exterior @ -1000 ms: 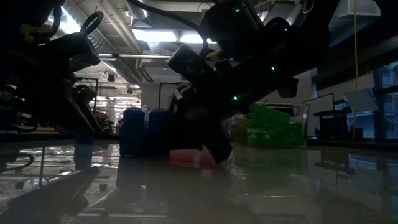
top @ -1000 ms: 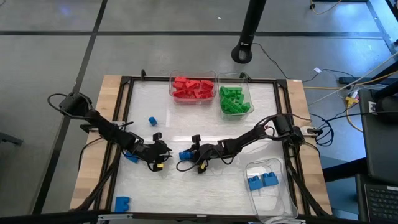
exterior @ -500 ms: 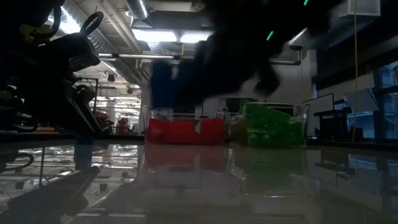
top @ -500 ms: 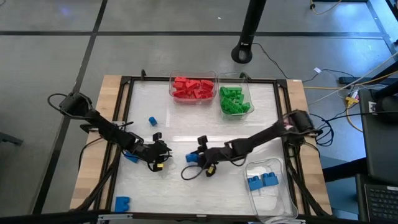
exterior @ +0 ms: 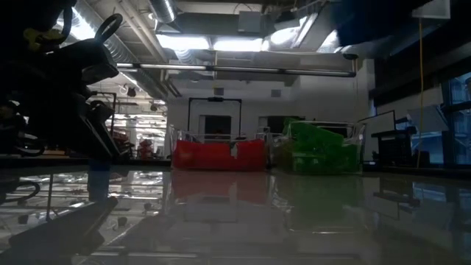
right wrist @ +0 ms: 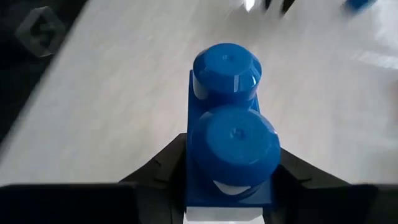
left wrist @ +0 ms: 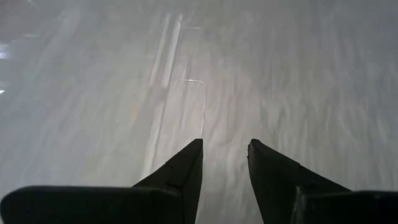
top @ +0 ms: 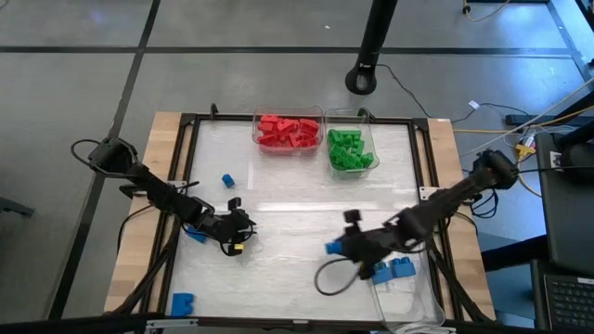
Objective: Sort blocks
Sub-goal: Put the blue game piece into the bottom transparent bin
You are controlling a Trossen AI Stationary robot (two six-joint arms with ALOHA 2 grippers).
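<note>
Your right gripper (top: 332, 249) clamps a blue block (right wrist: 231, 155) beside the blue bin (top: 422, 288); red bin (top: 289, 131), green bin (top: 351, 150) sit opposite. Left gripper (left wrist: 225, 163) narrowly parted, empty.

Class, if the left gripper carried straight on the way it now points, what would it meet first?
Probably the tabletop: the left gripper, open and empty, faces bare white tabletop; the way looks free, though depth is unclear.
</note>
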